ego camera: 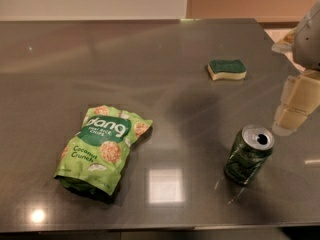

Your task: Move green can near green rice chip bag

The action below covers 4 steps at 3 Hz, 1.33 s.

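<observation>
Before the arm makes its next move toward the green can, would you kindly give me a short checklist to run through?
1. Green can in plain view, standing on the table, nothing covering it: ok.
2. Gripper close to the can: ok. It is at the right edge, just up and right of the can.
3. Can held by the gripper: not ok. The two are apart.
4. Green rice chip bag located, lying at the left front: ok.
5. Route from can to bag free of the sponge: ok. The sponge lies farther back.
6. Whether the opened can holds liquid: cannot tell.
</observation>
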Available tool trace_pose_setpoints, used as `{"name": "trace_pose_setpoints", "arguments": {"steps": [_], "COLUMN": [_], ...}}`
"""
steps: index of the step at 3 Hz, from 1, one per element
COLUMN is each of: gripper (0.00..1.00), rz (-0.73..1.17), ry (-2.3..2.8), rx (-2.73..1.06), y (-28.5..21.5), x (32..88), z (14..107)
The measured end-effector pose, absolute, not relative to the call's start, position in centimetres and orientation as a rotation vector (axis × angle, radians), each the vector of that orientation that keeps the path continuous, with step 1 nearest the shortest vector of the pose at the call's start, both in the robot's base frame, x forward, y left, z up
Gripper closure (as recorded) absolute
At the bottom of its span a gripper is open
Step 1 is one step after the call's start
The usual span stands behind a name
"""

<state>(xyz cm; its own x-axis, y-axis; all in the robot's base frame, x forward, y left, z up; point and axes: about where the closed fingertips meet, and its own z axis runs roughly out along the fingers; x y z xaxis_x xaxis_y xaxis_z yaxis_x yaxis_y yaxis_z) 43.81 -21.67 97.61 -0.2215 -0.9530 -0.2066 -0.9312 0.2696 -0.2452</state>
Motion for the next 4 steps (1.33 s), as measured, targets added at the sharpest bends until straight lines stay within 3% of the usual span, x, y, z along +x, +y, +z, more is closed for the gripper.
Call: {"name": "trace_pose_setpoints", "arguments": {"steps": [3, 4], "gripper": [0.0, 0.0], "rz": [-0.077, 0.007], "ry": [2.203, 2.145], "rx": [-1.734, -1.744], "y": [-21.3, -20.9], "x": [43.4, 42.5], "z": [97.9, 97.6]}}
